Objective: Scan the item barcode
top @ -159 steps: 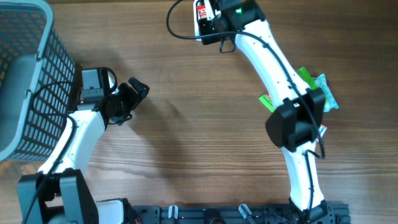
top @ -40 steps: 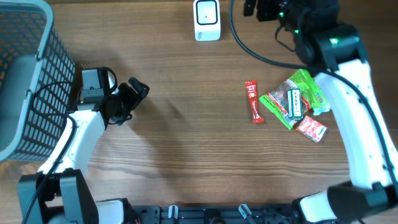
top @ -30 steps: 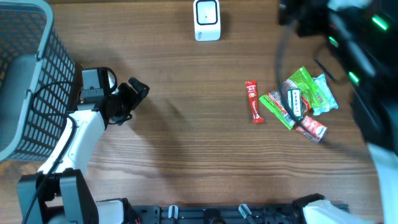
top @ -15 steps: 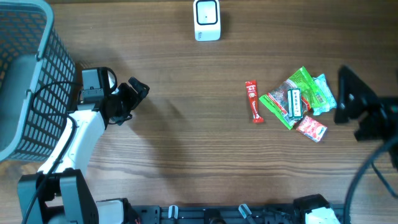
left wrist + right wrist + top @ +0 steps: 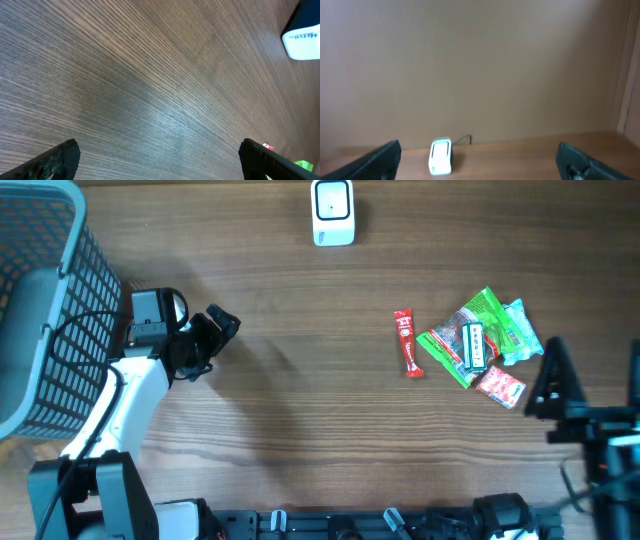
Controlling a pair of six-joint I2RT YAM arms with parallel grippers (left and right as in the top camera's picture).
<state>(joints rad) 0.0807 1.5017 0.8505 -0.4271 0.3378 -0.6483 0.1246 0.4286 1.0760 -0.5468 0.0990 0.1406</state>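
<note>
The white barcode scanner [image 5: 332, 210] stands at the table's far edge, also seen as the scanner [image 5: 441, 156] and the scanner [image 5: 302, 37]. A red bar-shaped packet [image 5: 407, 343] lies flat, just left of a pile of green, teal and red snack packets [image 5: 485, 340]. My right gripper [image 5: 595, 350] hangs open and empty at the right side, beside the pile, its fingertips [image 5: 375, 160] pointing level toward the far wall. My left gripper [image 5: 212, 340] hovers open over bare wood at the left, with nothing between its fingertips [image 5: 60, 157].
A grey mesh basket [image 5: 40, 310] stands at the far left, behind my left arm. The scanner's cable runs off behind it. A brown wall rises behind the table's far edge.
My right arm has swung from near the middle of the far edge up and out to the right side, with its gripper open and empty. The red packet has moved from the scanner to just left of the pile; the scanner and left arm have not moved.
</note>
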